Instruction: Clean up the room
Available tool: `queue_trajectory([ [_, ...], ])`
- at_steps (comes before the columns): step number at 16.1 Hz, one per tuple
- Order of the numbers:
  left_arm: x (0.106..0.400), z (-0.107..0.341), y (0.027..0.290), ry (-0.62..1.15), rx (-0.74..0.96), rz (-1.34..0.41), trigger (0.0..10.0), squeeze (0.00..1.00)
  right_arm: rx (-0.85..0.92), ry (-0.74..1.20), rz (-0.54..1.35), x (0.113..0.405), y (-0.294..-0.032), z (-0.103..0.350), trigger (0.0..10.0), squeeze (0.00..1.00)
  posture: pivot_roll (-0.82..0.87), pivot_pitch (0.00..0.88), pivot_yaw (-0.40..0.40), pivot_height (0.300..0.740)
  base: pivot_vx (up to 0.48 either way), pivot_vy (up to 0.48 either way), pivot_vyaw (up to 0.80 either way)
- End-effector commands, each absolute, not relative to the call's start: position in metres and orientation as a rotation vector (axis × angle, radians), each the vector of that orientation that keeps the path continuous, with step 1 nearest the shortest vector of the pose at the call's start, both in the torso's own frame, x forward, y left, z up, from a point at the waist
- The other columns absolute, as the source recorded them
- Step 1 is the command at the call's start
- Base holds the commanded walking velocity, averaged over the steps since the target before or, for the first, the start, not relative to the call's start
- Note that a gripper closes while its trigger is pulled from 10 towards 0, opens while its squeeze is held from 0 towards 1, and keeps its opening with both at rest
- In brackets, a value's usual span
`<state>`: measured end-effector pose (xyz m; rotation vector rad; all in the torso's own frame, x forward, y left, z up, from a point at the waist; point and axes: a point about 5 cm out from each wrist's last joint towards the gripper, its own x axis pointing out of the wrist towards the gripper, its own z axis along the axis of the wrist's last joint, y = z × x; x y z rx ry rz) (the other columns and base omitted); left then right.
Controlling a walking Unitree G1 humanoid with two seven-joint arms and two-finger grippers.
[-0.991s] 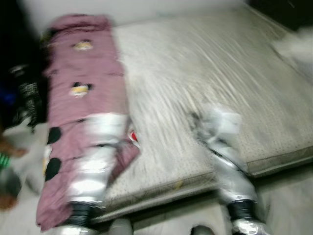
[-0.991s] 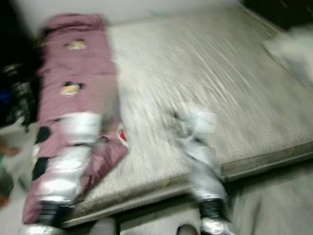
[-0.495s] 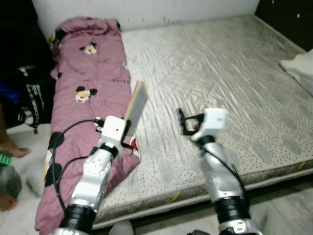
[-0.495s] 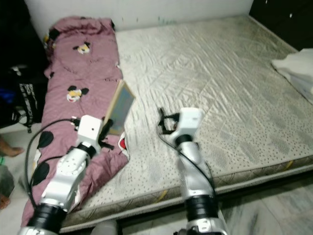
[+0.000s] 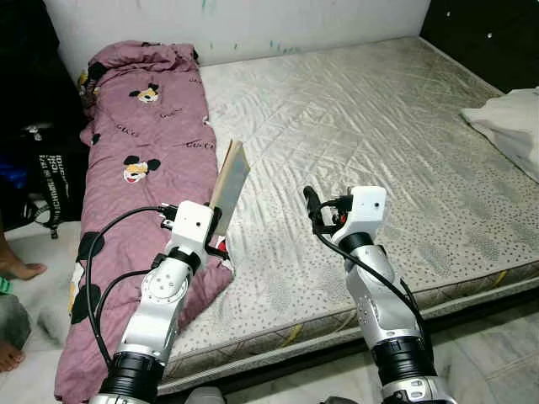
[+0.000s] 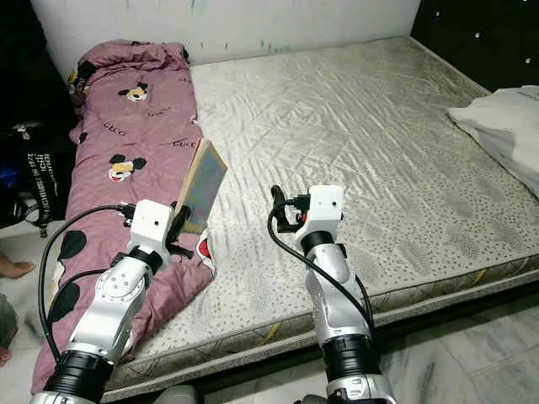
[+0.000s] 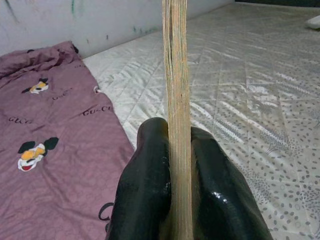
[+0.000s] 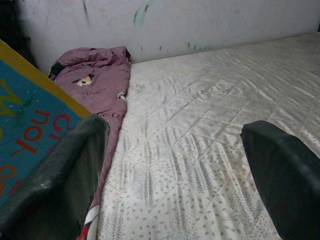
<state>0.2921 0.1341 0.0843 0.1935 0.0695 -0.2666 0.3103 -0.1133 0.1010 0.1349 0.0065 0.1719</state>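
Book (image 5: pixel 229 175) clamped upright in your left claw (image 5: pixel 221 220) over bed's (image 5: pixel 354 109) near edge; right claw (image 5: pixel 313 210) open, empty; stow book next.

Head stereo pair: high, facing forward and down over the near edge of the pale quilted mattress (image 5: pixel 362 126); both share its whole surface and the long pink cartoon-print blanket (image 5: pixel 139 151) along its left edge. Wrist cameras: low, close, facing the mattress's far edge and white wall (image 8: pixel 200 20).
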Motion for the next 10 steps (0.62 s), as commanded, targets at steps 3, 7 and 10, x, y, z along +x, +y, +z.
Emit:
queue_trajectory([
  [3, 0.2949, 0.0945, 0.139, 0.019, 0.204, -0.232, 10.0, 0.0, 0.128, 0.008, 0.154, 0.3116, -0.1132, 0.1012, 10.0, 0.0, 0.09, 0.0, 0.037, 0.74, 0.0, 0.0, 0.0],
  [7, 0.2953, 0.0959, 0.1378, 0.011, 0.208, -0.237, 10.0, 0.0, 0.102, -0.01, 0.195, 0.3113, -0.1089, 0.1038, 10.0, 0.0, 0.09, 0.0, 0.035, 0.74, 0.0, 0.0, 0.37],
  [10, 0.2953, 0.096, 0.1363, 0.008, 0.205, -0.244, 10.0, 0.0, 0.103, -0.002, 0.188, 0.3119, -0.1097, 0.1025, 10.0, 0.0, 0.09, 0.0, 0.029, 0.74, 0.0, 0.0, 0.39],
])
